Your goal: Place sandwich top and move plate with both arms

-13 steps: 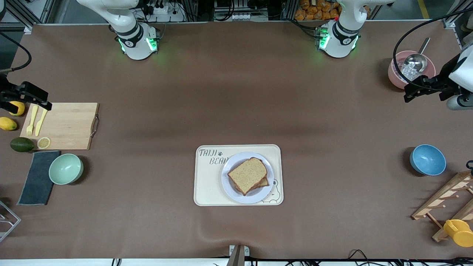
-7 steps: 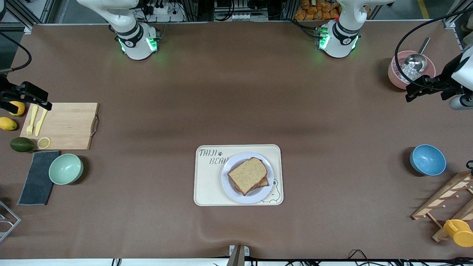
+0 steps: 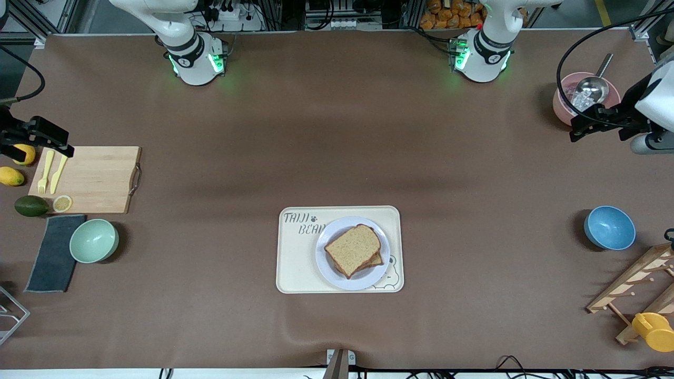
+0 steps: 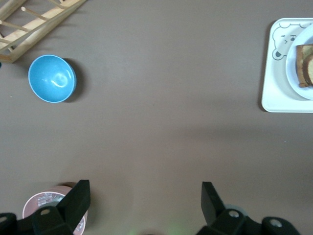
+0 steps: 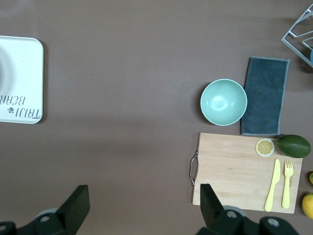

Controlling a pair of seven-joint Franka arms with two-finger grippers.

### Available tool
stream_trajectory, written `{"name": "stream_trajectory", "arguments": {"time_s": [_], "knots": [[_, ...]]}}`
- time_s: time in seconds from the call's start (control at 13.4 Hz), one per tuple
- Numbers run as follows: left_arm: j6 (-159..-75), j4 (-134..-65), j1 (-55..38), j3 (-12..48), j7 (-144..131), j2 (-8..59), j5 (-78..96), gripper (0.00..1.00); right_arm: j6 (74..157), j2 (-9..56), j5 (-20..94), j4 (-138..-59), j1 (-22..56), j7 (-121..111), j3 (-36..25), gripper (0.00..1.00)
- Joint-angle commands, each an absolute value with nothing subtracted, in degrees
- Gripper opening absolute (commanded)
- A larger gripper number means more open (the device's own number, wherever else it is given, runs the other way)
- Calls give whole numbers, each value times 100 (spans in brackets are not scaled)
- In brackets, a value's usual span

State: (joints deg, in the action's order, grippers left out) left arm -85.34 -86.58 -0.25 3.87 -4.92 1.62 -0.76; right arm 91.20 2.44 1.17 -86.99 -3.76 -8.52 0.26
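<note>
The sandwich top (image 3: pixel 353 248), a brown bread slice, lies on a lower slice on the pale round plate (image 3: pixel 323 266). The plate rests on the cream tray (image 3: pixel 295 263) at mid-table. My left gripper (image 3: pixel 579 126) hangs open and empty beside the pink bowl (image 3: pixel 563 108), at the left arm's end of the table. In the left wrist view its open gripper (image 4: pixel 145 196) is over bare mat, with the tray (image 4: pixel 274 98) and bread (image 4: pixel 305 68) far off. My right gripper (image 3: pixel 46 153) is open and empty over the end of the cutting board (image 3: pixel 95 179); the right wrist view shows that gripper (image 5: pixel 144 198) above the mat.
The pink bowl holds a metal scoop (image 3: pixel 592 87). A blue bowl (image 3: pixel 609 227), a wooden rack (image 3: pixel 637 287) and a yellow cup (image 3: pixel 653 331) stand near the left arm's end. At the right arm's end are a green bowl (image 3: pixel 93 240), grey cloth (image 3: pixel 52 252), avocado (image 3: pixel 30 206), lemons and yellow cutlery (image 3: pixel 51 171).
My left gripper has shifted slightly closer over the pink bowl. The right gripper, the sandwich and the plate have not moved.
</note>
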Motion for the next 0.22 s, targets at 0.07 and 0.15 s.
{"name": "stream_trajectory", "arguments": {"time_s": [0.07, 0.15], "knots": [[-8438, -8569, -18, 404, -580, 132, -17, 100, 9105, 229, 123, -8701, -483, -835, 123, 100], [-8438, -8569, -26, 404, -589, 132, -26, 100, 9105, 220, 123, -8701, -483, -844, 123, 100]]}}
